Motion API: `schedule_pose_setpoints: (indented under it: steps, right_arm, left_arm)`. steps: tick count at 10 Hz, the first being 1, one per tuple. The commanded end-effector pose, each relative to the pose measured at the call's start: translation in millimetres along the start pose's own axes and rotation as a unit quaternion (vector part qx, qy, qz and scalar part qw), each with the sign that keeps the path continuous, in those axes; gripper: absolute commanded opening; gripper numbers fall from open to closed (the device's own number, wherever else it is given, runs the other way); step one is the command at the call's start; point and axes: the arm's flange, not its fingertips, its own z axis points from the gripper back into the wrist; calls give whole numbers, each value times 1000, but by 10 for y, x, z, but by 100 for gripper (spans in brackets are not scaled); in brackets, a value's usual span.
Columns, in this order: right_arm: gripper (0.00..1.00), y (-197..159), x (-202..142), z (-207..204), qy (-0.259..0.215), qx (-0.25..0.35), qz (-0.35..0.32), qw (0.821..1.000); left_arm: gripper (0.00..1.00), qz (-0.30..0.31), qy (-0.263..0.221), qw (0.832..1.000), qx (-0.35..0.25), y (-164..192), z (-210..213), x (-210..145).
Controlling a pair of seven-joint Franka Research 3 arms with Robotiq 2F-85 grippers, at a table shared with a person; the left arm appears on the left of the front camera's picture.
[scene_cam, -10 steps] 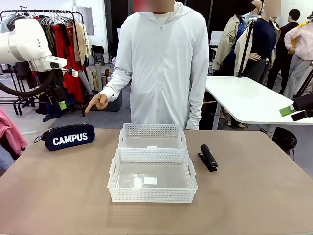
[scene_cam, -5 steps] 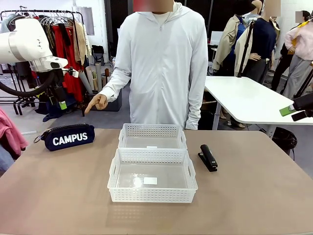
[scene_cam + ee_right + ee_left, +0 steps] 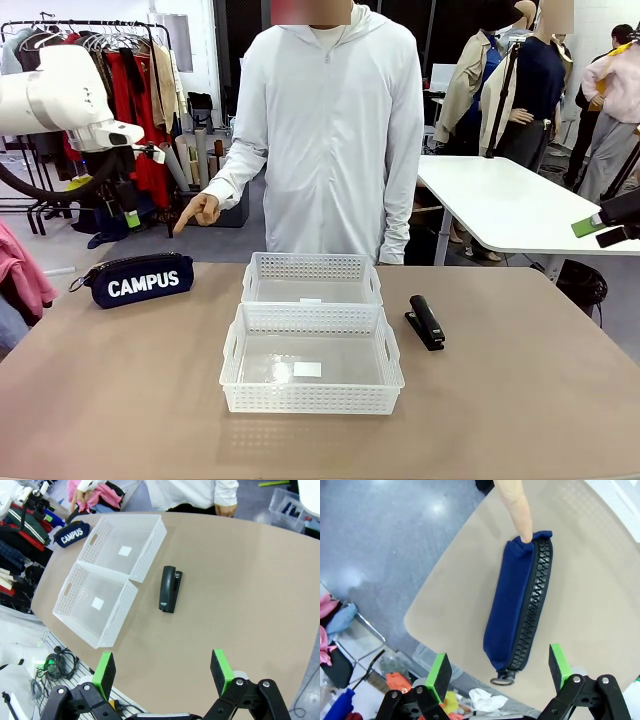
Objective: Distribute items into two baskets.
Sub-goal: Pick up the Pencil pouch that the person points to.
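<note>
Front view: the pouch [image 3: 138, 280] lies at the table's [image 3: 520, 400] far left, just left of the far basket [image 3: 311, 266]. That basket abuts the near basket [image 3: 311, 398] at mid-table, the stapler [image 3: 425, 321] lies just right of both, and a person's hand [image 3: 200, 209] points down towards the pouch.

Left wrist view: the left gripper [image 3: 499, 667] hangs over the pouch [image 3: 512, 600], jaws wide apart and empty, and a finger [image 3: 516, 507] points at the pouch's far end.

Right wrist view: the right gripper [image 3: 163, 671] is high over the table, jaws apart and empty, with the stapler [image 3: 169, 588] ahead of it beside the baskets.
</note>
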Motion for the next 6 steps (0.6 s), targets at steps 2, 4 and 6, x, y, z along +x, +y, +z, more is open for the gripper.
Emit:
schedule_pose_setpoints:
  steps: [2, 4, 6]
  right_arm:
    - [100, 7, 2, 0, -2, 4, 1, 1000]
    - [100, 7, 2, 0, -2, 4, 1, 1000]
    - [100, 7, 2, 0, -2, 4, 1, 1000]
  left_arm:
    - [100, -58, 32, 998, 2, 71, -214, 73]
    - [100, -80, 45, 996, -16, 13, -383, 44]
    - [100, -101, 44, 994, -28, -74, -491, -26]
